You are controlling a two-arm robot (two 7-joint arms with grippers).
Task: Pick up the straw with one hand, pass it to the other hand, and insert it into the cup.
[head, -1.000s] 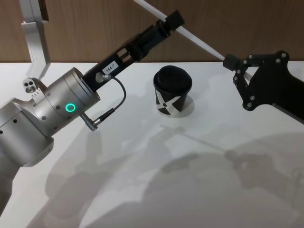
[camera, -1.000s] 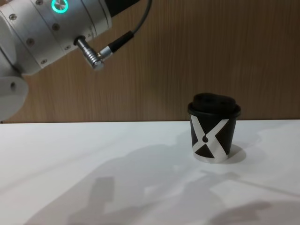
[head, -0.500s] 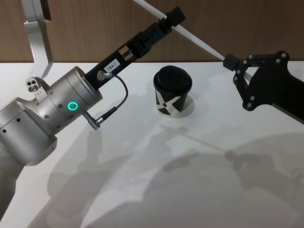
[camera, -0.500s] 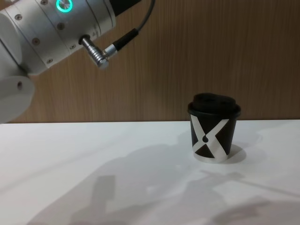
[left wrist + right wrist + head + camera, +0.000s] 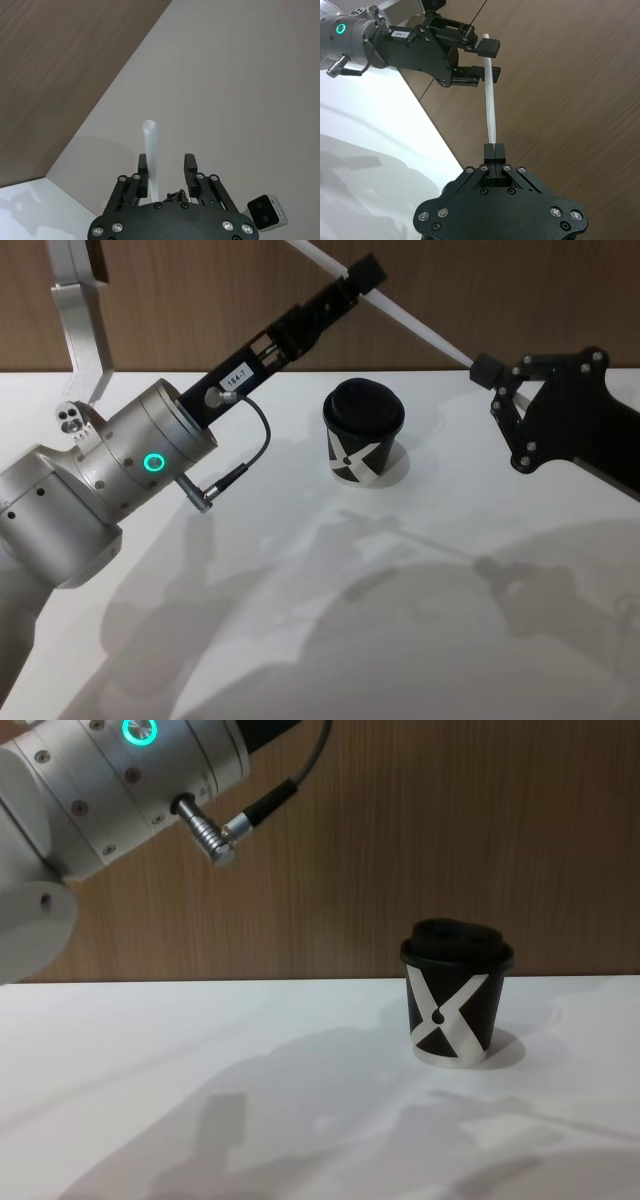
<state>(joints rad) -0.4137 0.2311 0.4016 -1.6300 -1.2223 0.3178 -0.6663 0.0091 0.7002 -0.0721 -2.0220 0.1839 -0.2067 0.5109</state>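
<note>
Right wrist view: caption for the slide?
Mid-air handover: right gripper shut on one end of the straw, left gripper with jaws open around the other end.

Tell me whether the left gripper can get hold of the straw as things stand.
Probably yes. The straw runs between the open fingers of the left gripper, close beside one of them. The right gripper, shut on the straw's other end, sits well apart and leaves that end free to grasp.

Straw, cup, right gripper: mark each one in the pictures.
straw [image 5: 491,100], right wrist view, middle of the white tube.
cup [image 5: 455,1010], chest view, side wall at the white X.
right gripper [image 5: 494,146], right wrist view, between fingertips shut on the straw's end.
</note>
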